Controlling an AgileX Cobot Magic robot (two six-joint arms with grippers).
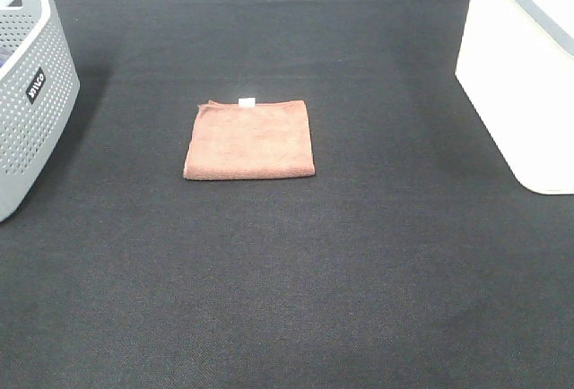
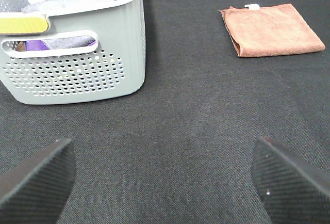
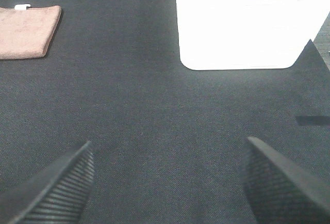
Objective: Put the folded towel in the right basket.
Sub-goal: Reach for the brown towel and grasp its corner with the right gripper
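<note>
A folded brown towel with a small white tag lies flat on the black table mat, near the middle. It also shows in the left wrist view and in the right wrist view. The right basket is white and stands at the right edge; it also shows in the right wrist view. My left gripper is open and empty, well short of the towel. My right gripper is open and empty, in front of the white basket. Neither arm shows in the high view.
A grey perforated basket stands at the left edge, holding several cloths seen in the left wrist view. The black mat covers the table.
</note>
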